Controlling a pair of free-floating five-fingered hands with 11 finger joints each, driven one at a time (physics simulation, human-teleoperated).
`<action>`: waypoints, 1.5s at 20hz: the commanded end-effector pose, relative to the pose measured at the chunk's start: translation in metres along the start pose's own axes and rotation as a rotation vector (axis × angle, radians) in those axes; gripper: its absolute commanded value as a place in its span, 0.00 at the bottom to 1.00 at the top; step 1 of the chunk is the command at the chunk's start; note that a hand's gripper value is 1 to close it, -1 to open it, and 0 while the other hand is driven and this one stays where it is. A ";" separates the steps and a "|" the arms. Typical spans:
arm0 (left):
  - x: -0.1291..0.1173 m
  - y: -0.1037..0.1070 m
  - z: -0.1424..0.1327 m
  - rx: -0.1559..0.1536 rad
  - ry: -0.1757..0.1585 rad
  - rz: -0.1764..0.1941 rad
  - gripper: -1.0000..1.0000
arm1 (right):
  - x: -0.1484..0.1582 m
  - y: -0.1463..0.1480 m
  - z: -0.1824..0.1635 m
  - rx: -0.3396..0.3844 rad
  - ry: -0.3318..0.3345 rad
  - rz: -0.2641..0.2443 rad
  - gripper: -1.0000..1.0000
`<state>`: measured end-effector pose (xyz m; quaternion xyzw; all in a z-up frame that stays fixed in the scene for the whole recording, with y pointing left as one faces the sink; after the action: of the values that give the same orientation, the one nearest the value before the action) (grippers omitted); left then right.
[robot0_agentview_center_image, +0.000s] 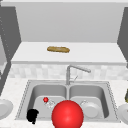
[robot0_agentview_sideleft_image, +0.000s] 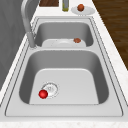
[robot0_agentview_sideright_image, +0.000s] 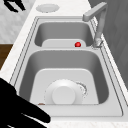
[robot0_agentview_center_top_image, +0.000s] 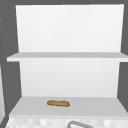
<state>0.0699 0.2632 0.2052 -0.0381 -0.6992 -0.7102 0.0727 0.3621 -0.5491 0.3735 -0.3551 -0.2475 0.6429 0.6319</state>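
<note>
The left hand (robot0_agentview_center_image: 32, 115) hangs at the front left corner of the sink (robot0_agentview_center_image: 25, 100), over its rim; its fingers are too dark a blot to tell apart or together. In the right side view a hand (robot0_agentview_sideright_image: 17, 107) fills the near left corner with straight, spread fingers, holding nothing; it sits by the right basin, so it reads as the right hand.

Nearest the left hand, a small red ball (robot0_agentview_center_image: 45, 99) lies on the floor of the left basin, just beside the drain (robot0_agentview_sideleft_image: 50, 88). A large red sphere (robot0_agentview_center_image: 67, 114) stands at the sink's front edge in the front view. A white plate (robot0_agentview_sideright_image: 64, 93) lies upside down in the right basin.

The faucet (robot0_agentview_center_image: 75, 68) rises behind the divider, its spout pointing right. The white speckled tabletop (robot0_agentview_center_image: 10, 87) carries a plate (robot0_agentview_center_image: 3, 108) at the left and another plate (robot0_agentview_sideleft_image: 82, 10) at the right with a brown round thing on it. Above, on the lower shelf (robot0_agentview_center_top_image: 100, 106) of an open white cabinet, lies a bread loaf (robot0_agentview_center_top_image: 58, 103).
</note>
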 end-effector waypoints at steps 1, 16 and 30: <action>0.000 0.000 0.000 0.000 0.000 0.000 0.50 | 0.001 0.009 -0.006 0.007 -0.001 0.001 0.00; 0.000 0.000 0.000 0.000 0.000 0.000 0.50 | -0.019 0.027 -0.025 0.004 -0.039 -0.029 0.00; 0.000 0.000 0.000 0.000 0.000 0.000 0.50 | -0.014 0.033 -0.031 0.025 -0.013 -0.014 0.00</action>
<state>0.0699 0.2632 0.2052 -0.0381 -0.6992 -0.7102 0.0727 0.3640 -0.5705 0.3305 -0.3457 -0.2517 0.6421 0.6363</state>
